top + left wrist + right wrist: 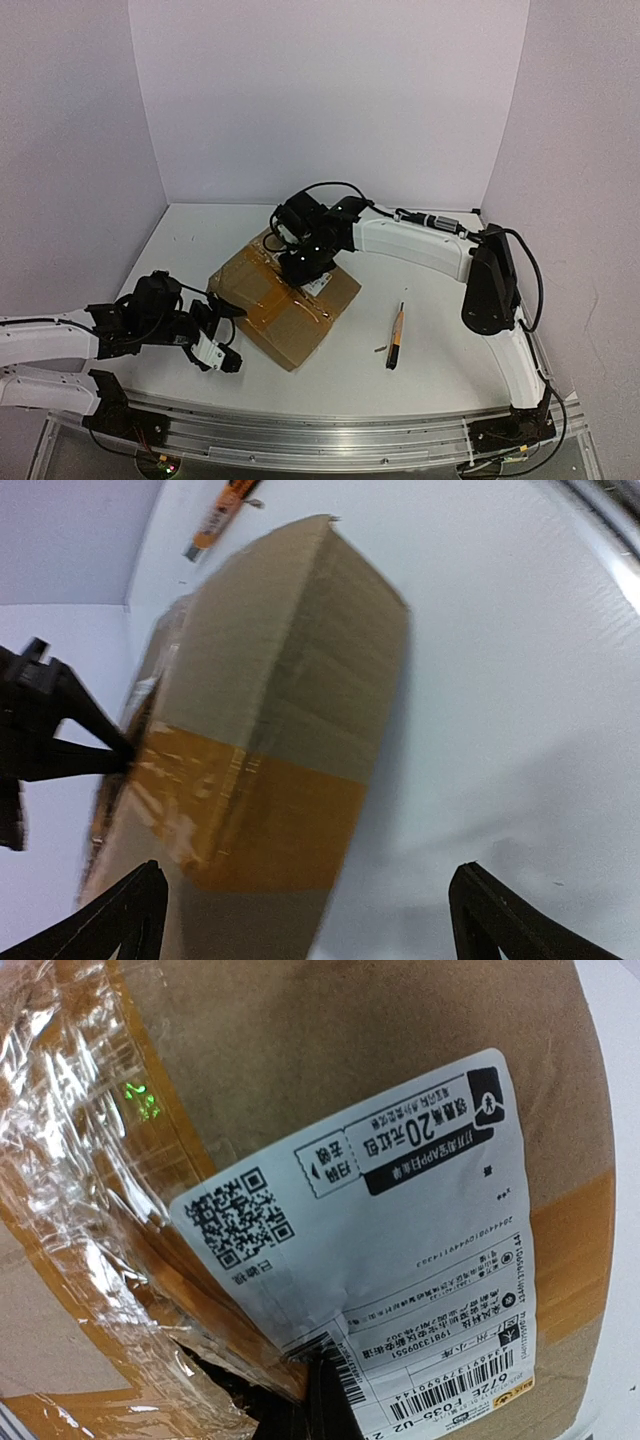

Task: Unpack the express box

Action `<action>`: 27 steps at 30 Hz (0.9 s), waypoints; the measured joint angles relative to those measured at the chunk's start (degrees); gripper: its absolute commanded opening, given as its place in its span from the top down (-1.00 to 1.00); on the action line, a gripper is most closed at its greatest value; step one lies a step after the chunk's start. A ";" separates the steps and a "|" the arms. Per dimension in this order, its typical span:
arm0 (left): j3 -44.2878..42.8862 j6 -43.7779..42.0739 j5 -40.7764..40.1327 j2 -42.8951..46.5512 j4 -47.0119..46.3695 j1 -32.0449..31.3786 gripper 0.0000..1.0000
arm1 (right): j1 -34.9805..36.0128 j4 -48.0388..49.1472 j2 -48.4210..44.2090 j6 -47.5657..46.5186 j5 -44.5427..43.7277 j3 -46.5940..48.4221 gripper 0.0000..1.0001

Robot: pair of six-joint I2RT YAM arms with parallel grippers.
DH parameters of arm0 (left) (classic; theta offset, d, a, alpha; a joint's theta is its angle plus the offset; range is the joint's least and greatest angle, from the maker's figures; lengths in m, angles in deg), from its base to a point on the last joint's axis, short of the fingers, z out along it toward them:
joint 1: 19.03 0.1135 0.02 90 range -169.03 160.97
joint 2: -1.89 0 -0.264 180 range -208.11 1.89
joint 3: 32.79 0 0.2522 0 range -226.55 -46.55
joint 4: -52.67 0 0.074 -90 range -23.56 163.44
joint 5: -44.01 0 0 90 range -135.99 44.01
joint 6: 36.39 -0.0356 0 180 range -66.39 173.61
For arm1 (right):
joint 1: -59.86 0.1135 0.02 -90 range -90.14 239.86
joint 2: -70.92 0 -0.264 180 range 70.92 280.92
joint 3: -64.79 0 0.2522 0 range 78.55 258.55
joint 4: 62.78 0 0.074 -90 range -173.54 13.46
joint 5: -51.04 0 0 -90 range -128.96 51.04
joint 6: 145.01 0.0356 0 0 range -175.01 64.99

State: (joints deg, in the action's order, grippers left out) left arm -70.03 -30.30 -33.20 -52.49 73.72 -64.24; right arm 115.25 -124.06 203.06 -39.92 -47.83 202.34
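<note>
The right gripper [303, 268] is closed, tips on the express box [280, 312] by its label [380, 1260]. The left gripper [222, 353] stands wide open just beside it

White-shelled arms [415, 243] with black joints [490, 285] and cables [531, 268].

White counter, a parcel and a knife lying on it.
We see the white counter [420, 385] carrying the brown express box [280, 312], which lies flat and cornerwise, left of the middle. To its right, apart from it, a slim utility knife [396, 336] lies front to back, with a tiny brown scrap [380, 349] just beside it.
</note>
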 measured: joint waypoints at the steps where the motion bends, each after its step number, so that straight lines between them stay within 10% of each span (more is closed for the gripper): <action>1: 1.57 -1.63 -0.01 0.26 -4.15 0.00 -0.99 | 0.00 -0.10 -0.18 0.52 0.69 -0.14 1.00; 14: 21.46 -13.47 2.00 -4.65 -57.78 0.23 -0.99 | -0.74 -0.10 -0.37 6.25 8.01 -0.20 1.00; 27: 21.46 -16.70 10.72 -22.14 -72.65 13.84 -0.99 | -1.79 -0.40 -0.72 8.62 10.29 -0.20 1.00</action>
State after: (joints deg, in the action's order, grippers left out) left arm -48.57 -47.01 -22.47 -74.63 1.07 -50.40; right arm 113.46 -124.46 202.34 -31.30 -37.54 202.14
